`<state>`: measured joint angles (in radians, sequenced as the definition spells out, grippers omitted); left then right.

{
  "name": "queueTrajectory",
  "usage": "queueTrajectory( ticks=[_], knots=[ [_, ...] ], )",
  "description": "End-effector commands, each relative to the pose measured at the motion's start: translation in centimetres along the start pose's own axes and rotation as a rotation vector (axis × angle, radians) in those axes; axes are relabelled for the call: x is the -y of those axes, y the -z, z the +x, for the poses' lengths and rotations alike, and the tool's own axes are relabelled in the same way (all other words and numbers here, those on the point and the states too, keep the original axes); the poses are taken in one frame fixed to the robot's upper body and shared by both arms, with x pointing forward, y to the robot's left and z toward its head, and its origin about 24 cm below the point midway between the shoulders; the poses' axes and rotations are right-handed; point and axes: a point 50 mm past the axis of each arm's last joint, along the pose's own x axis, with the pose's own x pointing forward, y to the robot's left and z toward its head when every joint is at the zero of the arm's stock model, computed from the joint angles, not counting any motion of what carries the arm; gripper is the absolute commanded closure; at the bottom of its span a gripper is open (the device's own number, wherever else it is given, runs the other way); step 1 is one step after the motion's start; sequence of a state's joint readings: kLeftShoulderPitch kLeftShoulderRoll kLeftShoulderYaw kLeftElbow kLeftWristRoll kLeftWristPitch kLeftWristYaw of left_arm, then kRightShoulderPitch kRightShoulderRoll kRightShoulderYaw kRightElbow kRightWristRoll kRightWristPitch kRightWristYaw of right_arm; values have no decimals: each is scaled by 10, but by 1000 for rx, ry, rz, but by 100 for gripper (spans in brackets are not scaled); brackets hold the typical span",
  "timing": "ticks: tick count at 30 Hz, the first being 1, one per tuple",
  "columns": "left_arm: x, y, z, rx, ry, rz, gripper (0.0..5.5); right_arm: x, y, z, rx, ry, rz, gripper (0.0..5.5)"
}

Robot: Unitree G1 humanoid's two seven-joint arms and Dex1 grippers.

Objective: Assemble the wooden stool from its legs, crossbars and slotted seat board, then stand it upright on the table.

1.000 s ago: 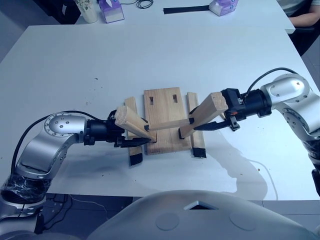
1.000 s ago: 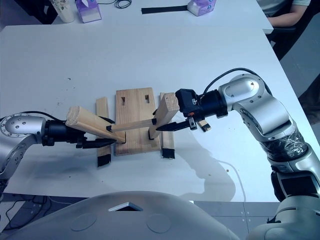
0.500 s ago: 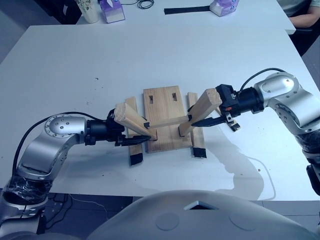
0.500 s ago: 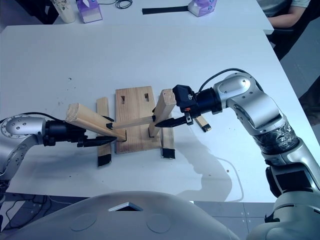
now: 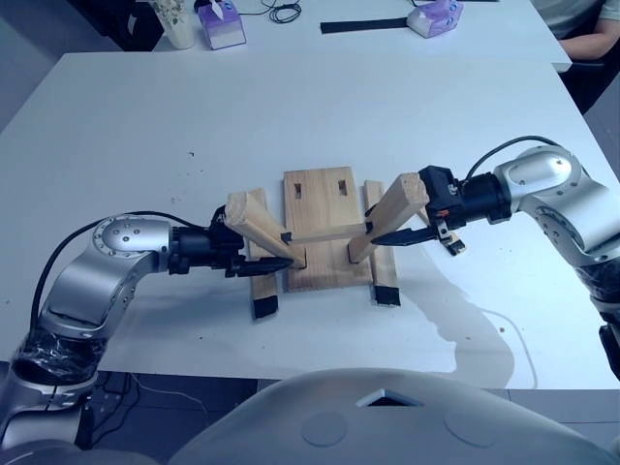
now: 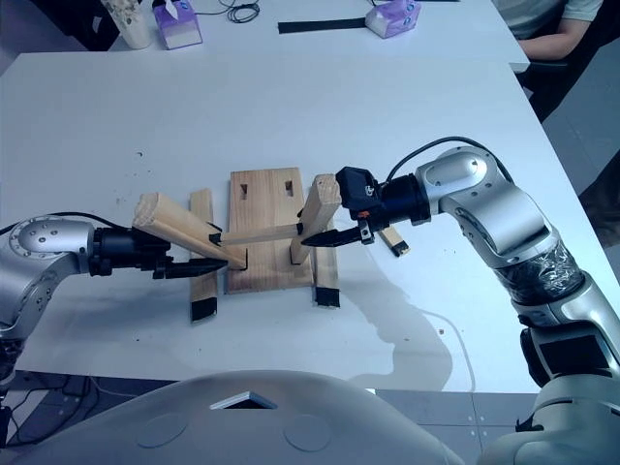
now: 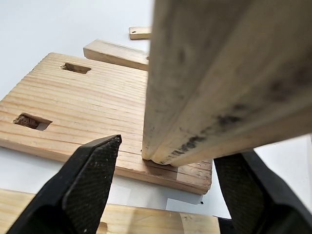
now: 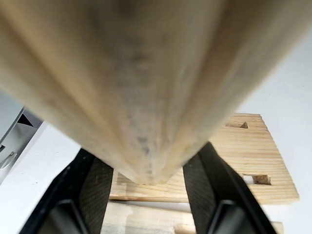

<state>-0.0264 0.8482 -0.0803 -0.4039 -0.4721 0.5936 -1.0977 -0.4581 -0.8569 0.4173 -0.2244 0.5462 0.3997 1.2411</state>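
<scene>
Seat board (image 5: 325, 203) lies flat mid-desk, nearer the front edge, two slots showing at its far end. Above it sits the part-built frame: left leg (image 5: 254, 215) and right leg (image 5: 392, 208), both tilted with their top ends leaning outward, joined by a crossbar (image 5: 327, 233) that spans the board side to side. Left leg's lower end looks to rest on the board near its front left corner, per the left wrist view; right leg's lower end is over the board's right edge, contact cannot be told.

Left gripper (image 5: 269, 258) comes in from the left side of the desk, fingers part open either side of the left leg low down. Right gripper (image 5: 389, 233) comes from the right side, fingers clamped either side of the right leg.

Two spare legs lie flat, black-tipped ends toward the front edge: one (image 5: 260, 291) just beside the board's left edge, one (image 5: 381, 276) just beside its right edge. A short wooden piece (image 6: 395, 242) lies on the desk under the right gripper's body.

On the neighbouring table past the far edge: cup (image 5: 174, 19), two tissue boxes (image 5: 221, 21) (image 5: 433, 14), black strip (image 5: 360, 24), cable (image 5: 284, 12).
</scene>
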Motion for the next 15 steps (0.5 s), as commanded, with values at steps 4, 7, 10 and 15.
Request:
queueTrajectory(
  ticks=[4, 7, 10, 15],
  knots=[
    [7, -40, 37, 67, 95, 177, 219, -43, 63, 52, -228, -193, 305, 350],
    [-2, -37, 31, 86, 12, 138, 200, -35, 56, 48, -190, -124, 267, 350],
    [-3, -35, 22, 96, -10, 131, 158, -28, 46, 42, -137, -59, 232, 313],
    [-10, -22, 8, 65, -96, 113, 70, -18, 33, 26, -98, 51, 201, 231]
  ],
)
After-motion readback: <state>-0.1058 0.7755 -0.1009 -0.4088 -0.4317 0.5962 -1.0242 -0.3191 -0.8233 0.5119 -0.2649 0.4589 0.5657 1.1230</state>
